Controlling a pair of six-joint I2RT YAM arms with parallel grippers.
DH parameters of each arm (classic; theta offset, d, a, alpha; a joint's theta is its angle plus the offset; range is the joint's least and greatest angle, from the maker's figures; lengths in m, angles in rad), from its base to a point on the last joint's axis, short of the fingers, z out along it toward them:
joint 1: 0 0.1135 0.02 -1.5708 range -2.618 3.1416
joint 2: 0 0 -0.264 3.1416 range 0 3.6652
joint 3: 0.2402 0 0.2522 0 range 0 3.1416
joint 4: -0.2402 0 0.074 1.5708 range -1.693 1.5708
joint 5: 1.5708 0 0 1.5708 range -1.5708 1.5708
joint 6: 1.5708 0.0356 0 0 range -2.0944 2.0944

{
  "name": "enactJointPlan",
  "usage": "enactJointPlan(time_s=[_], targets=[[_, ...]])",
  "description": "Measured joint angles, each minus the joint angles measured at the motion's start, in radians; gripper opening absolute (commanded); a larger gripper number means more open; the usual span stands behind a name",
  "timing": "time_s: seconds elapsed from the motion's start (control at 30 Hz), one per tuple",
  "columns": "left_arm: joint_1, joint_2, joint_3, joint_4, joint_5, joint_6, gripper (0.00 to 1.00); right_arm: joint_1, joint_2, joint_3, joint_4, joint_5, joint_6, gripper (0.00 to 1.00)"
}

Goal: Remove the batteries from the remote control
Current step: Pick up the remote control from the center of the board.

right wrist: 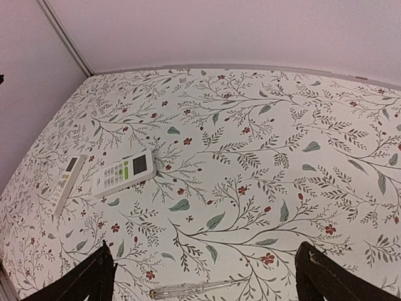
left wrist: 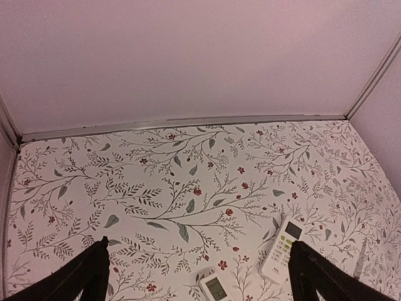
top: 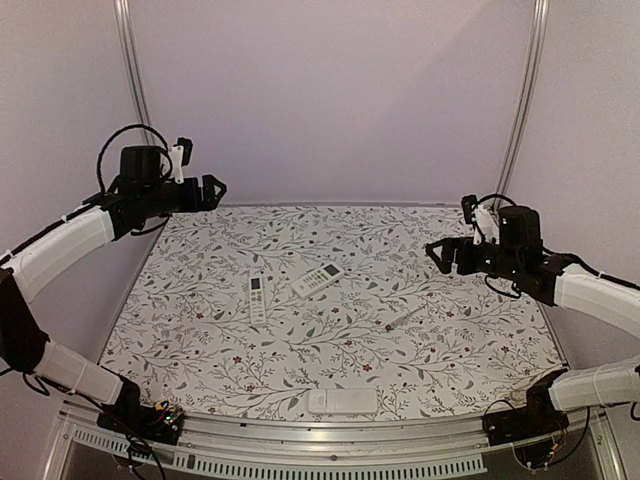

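Hanging wide open and empty, left gripper [top: 214,190] and right gripper [top: 438,256] are flanking two remotes left of frame centre. The left-hand remote [top: 257,297] is lying long axis top-to-bottom, nearer the left gripper; the right-hand remote [top: 317,279] is slanting toward upper right. No batteries are showing.

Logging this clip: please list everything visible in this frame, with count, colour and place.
remotes: 2, white, mid-table; the second lies angled to its right
stick: 1, thin, white, right of the remotes
flat block: 1, white, centre of the near edge
tablecloth: 1, white with leaf print, covering the table
batteries: none visible
left gripper: 1, black, open, raised over the far left corner
right gripper: 1, black, open, raised at the right side
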Motion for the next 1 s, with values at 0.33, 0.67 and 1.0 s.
enactJointPlan(time_s=[0.33, 0.67, 1.0], targets=[[-0.069, 0.084, -0.022, -0.05, -0.01, -0.021, 1.0, 0.163, 0.344, 0.104, -0.019, 0.058, 0.088, 0.99], [-0.096, 0.15, 0.01, -0.087, -0.087, -0.027, 1.0, 0.389, 0.537, 0.295, -0.034, 0.136, 0.121, 0.99], [-0.163, 0.477, 0.057, -0.19, -0.152, -0.094, 0.94, 0.426, 0.536, 0.28, -0.043, 0.234, 0.19, 0.99]])
